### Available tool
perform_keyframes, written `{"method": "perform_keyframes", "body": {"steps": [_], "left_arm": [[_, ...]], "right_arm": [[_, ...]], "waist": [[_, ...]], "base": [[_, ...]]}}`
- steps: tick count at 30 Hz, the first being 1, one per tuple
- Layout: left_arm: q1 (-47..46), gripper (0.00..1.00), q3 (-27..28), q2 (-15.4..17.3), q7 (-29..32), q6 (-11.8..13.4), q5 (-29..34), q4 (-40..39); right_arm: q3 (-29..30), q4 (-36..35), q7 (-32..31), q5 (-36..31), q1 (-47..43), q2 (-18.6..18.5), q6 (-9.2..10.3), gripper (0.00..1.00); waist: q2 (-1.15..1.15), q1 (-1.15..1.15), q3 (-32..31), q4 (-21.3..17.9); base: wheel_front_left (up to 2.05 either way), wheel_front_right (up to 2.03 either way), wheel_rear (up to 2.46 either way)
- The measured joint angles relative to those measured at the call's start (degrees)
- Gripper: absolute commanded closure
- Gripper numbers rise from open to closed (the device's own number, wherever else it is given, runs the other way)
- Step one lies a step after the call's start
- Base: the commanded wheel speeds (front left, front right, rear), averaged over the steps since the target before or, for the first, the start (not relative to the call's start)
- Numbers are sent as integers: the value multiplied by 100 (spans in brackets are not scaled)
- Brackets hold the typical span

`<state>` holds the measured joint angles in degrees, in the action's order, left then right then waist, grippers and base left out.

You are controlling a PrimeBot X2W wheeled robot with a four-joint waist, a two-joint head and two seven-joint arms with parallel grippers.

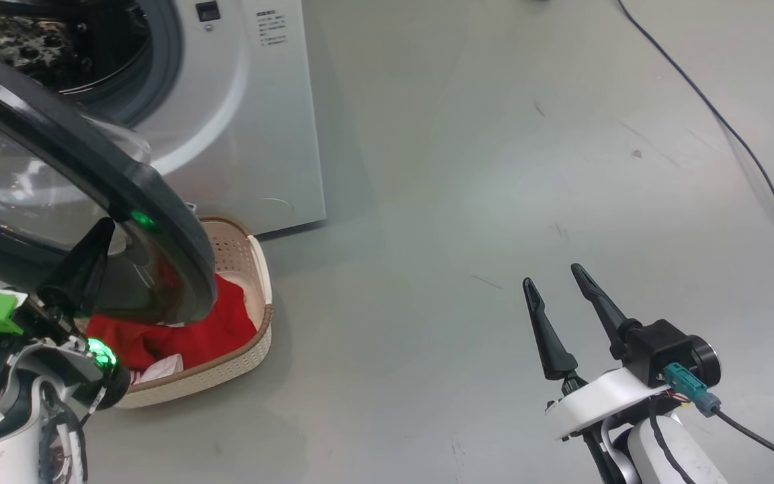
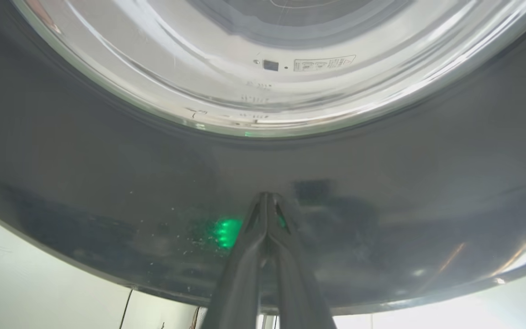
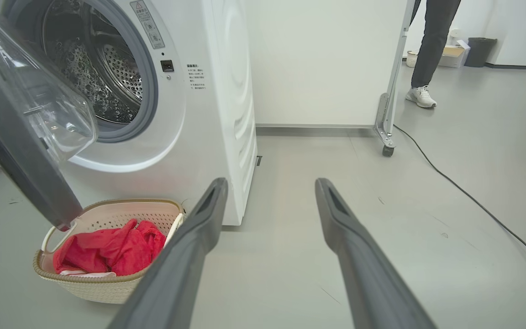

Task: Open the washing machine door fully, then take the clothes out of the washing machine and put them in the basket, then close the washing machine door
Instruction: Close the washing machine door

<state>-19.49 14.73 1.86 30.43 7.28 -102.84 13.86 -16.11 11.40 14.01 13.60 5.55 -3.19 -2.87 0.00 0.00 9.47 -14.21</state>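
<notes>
1. The washing machine (image 3: 208, 114) stands on the floor (image 3: 299, 183), with a wall (image 3: 318, 59) behind it.
2. The washing machine door (image 3: 21, 151) is swung out from the machine's front, its lower edge above the basket (image 3: 107, 285).
3. The basket sits on the floor just before the machine.
4. The clothes (image 3: 112, 249) lie in the basket.
5. The left gripper (image 2: 266, 196) is at the outer face of the door's rim.
6. The right gripper (image 1: 551, 275) is over the floor, well to the right of the basket.
7. A cable (image 3: 473, 196) runs along the floor farther right; a wheeled frame leg (image 3: 386, 128) and a person's foot (image 3: 420, 97) are behind, past the machine.
</notes>
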Motion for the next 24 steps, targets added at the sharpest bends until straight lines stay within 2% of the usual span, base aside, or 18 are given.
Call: {"method": "perform_keyframes", "body": {"steps": [12,24], "left_arm": [[-450,100,-257,-4,-630,0,-197,283],[-564,100,-662,-35,-761,0,-247,538]], "right_arm": [[47,-45,0,51,-1,18,10,0],[191,-123,1,52,-5,35,103,0]], "waist": [[0,0,94,-426],[0,0,68,-331]], "base": [[0,0,0],[0,0,0]]}}
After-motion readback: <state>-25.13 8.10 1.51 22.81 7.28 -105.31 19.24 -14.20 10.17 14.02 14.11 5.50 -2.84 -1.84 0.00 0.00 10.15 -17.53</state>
